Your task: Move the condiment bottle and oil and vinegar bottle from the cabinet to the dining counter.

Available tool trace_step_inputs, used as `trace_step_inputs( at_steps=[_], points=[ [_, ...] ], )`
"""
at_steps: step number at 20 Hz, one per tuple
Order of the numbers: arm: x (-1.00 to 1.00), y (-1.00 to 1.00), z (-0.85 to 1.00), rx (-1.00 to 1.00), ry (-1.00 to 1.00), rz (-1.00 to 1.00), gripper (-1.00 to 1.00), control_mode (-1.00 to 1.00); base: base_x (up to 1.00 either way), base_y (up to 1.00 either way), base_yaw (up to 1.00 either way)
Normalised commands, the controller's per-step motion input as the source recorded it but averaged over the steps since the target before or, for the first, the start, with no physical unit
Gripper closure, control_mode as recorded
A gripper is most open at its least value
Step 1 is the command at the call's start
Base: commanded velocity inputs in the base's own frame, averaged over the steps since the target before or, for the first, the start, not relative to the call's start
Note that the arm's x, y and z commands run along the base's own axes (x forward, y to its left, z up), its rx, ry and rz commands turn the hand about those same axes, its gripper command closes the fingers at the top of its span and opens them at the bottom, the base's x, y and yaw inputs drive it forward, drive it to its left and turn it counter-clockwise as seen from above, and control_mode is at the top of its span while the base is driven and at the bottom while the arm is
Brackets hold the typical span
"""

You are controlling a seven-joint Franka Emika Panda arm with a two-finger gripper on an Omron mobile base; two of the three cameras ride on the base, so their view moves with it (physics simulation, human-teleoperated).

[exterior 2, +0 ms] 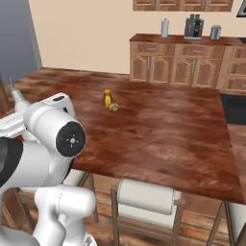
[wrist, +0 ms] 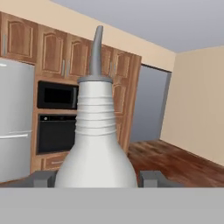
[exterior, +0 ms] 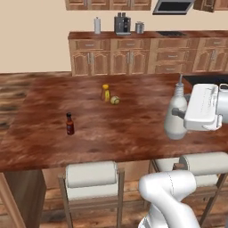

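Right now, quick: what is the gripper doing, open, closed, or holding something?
Gripper: closed on the oil and vinegar bottle, held upright at the near edge of the dining counter.

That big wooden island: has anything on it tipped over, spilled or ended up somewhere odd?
Nothing stands out. The hot-sauce bottle and yellow jar stand upright on the island top; the gripper holds the pale spouted bottle upright.

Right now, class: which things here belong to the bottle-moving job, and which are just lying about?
Job:
- oil and vinegar bottle, upright in the claw
- condiment bottle
- dining counter

Lying about:
- orange-yellow jar
- small yellow ball
- stools
- coffee machine
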Motion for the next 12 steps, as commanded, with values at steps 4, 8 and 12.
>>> trace_step_inputs(
  at_steps=[4,8,12],
  points=[
    [0.00,0.00,0.00,0.00,0.00,0.00,1.00,1.00,0.88,0.00,0.23],
    [0.00,0.00,0.00,0.00,0.00,0.00,1.00,1.00,0.66,0.00,0.13],
    [0.00,0.00,0.00,0.00,0.00,0.00,1.00,1.00,0.44,0.00,0.03]
  ],
)
